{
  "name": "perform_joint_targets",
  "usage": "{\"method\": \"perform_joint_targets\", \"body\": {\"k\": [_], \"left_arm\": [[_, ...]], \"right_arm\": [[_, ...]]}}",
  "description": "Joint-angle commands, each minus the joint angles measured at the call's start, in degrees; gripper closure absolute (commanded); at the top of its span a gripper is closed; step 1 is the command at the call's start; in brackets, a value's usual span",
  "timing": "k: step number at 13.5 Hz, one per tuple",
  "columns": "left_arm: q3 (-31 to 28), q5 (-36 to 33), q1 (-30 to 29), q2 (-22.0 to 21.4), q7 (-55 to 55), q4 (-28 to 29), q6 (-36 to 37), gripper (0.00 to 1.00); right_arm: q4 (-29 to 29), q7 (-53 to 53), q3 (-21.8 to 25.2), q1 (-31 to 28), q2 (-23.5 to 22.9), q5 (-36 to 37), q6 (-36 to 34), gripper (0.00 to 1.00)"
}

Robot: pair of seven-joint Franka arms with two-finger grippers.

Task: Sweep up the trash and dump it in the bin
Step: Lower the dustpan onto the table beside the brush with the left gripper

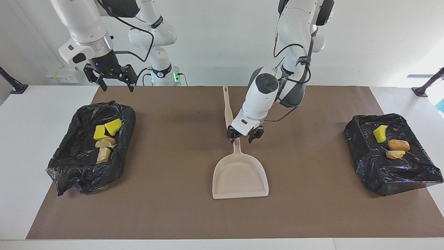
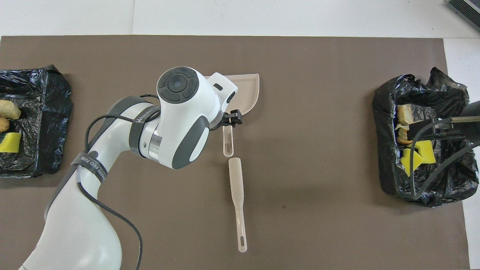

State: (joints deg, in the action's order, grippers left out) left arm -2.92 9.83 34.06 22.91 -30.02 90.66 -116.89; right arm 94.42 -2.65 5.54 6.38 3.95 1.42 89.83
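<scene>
Seven bits of trash lie in two black-lined bins: four in the bin [image 1: 91, 147] at the right arm's end, three in the bin [image 1: 392, 152] at the left arm's end. Mid-table, the beige dustpan [image 1: 240, 172] rests flat, with the brush [image 1: 228, 109] just beside its handle. The left gripper [image 1: 244, 136] hangs over that handle, fingers apart. The right gripper [image 1: 111, 81] waits, fingers spread.

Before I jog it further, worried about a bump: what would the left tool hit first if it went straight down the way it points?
Probably the dustpan handle: the left tool hangs open right over it.
</scene>
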Motion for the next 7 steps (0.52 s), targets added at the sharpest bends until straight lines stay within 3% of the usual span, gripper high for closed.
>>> {"method": "perform_joint_targets", "body": {"k": [1,7], "left_arm": [[0.02,-0.86,-3.38,-2.25,-0.12,0.31,3.94,0.0],[-0.86,-2.61,-14.35,-7.25,15.92,0.31,10.27,0.0]], "right_arm": [[1.02,0.19,-0.09,-0.49,0.88,-0.89,0.26,0.0],[1.02,0.19,-0.09,-0.49,0.88,-0.89,0.26,0.0]]}}
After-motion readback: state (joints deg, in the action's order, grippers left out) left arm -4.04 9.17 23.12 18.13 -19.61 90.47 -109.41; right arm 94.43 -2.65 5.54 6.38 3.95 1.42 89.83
